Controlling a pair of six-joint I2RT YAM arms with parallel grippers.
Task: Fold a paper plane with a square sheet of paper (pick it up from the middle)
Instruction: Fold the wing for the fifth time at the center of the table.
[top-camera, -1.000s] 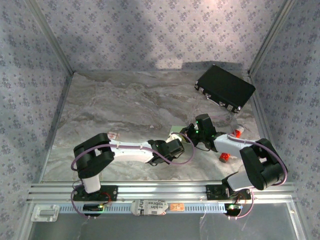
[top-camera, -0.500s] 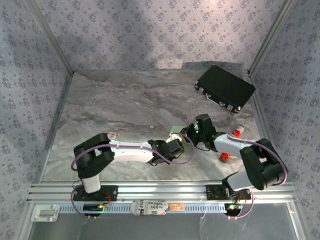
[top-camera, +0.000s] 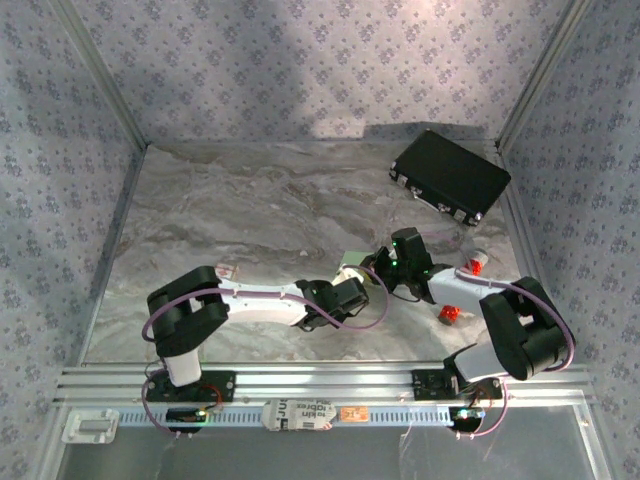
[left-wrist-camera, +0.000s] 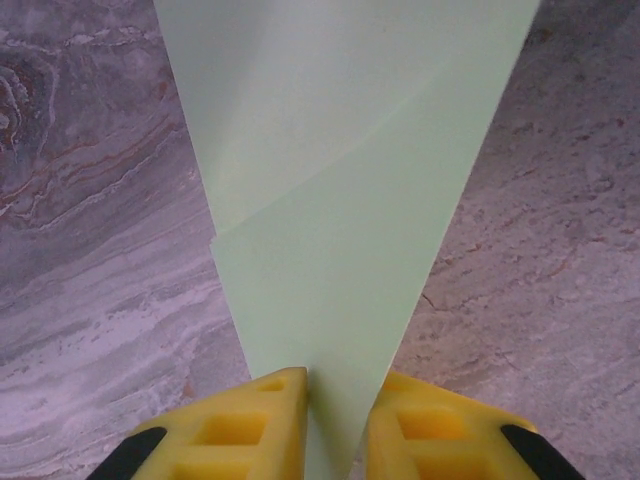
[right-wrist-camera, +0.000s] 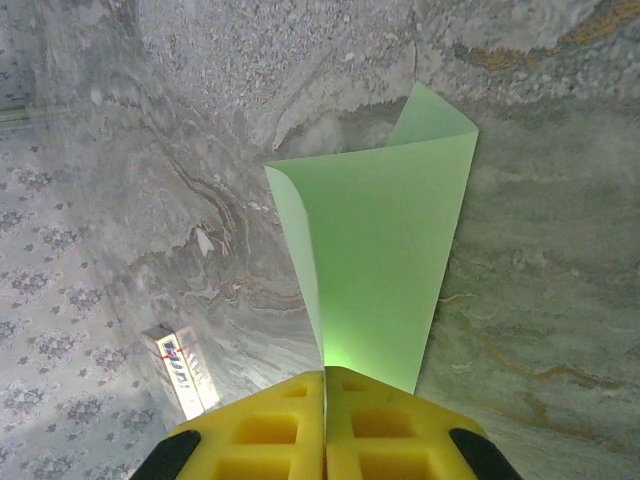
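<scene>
A small white box with red print (top-camera: 226, 271) lies on the grey marbled surface (top-camera: 250, 210), left of centre and just beyond the left arm (top-camera: 260, 300). That arm reaches right across the near part of the surface.

The left gripper (left-wrist-camera: 337, 385) has its yellow fingers (left-wrist-camera: 265, 425) a narrow gap apart. The tapering end of the square sheet of paper (left-wrist-camera: 330, 200) runs down into that gap. I cannot tell whether the fingers press on it. From there the pale green sheet widens away from the gripper, with one diagonal fold edge across it.

The sheet is at mid-depth, right of centre, between the two grippers. Seen from above, it is mostly covered by them.

The right gripper (right-wrist-camera: 325, 375) comes at it from the right, its jaws fully together and pinching a narrow end of the sheet. Beyond the grip the sheet fans out, with one side curled upward.

A small red block (top-camera: 449, 314) lies near the right arm (top-camera: 500, 320). A red cylinder (top-camera: 473, 265) stands a little farther back. A black case (top-camera: 450, 177) lies in the far right corner, well apart from the paper.
</scene>
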